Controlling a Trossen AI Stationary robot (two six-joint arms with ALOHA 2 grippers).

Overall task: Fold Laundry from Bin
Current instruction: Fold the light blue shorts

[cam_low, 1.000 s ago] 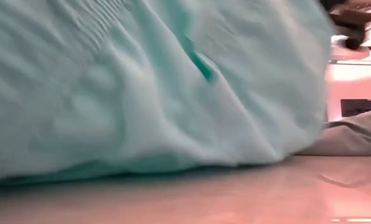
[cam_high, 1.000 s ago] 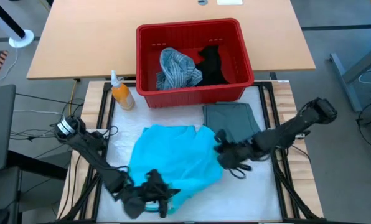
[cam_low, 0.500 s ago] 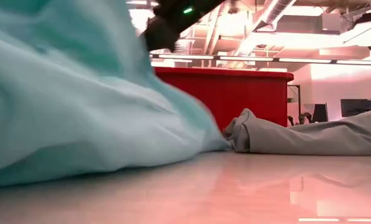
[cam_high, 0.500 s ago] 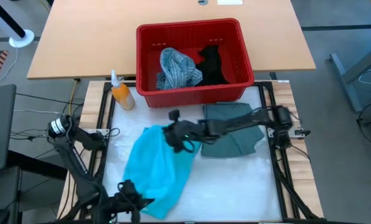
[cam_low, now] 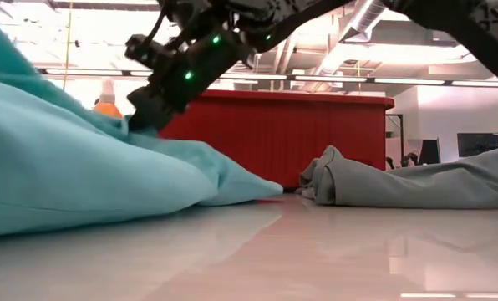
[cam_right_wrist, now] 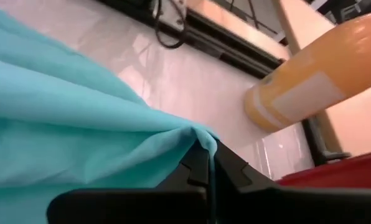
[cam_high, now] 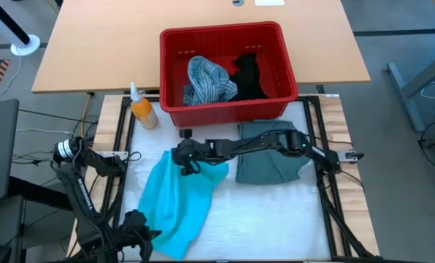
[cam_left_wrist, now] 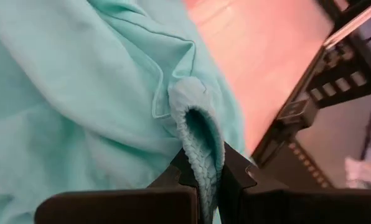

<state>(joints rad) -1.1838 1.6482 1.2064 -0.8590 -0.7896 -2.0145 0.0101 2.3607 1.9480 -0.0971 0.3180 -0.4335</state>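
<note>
The turquoise garment [cam_high: 179,203] looks light, limp and prone to bunching, best held by hems or corners. It lies on the table [cam_high: 276,219], long axis running from near-left to the far middle. The left gripper [cam_left_wrist: 201,177] is clamped on a near hem, the right gripper [cam_right_wrist: 208,163] on its far edge, near the bin [cam_high: 225,109].

We see the bin [cam_high: 225,69] hiding the lower folds of the striped shirt [cam_high: 204,79] and the black garment [cam_high: 248,74] behind its near wall. Beside the bin, the right arm covers part of the grey-green garment [cam_high: 270,162].
</note>
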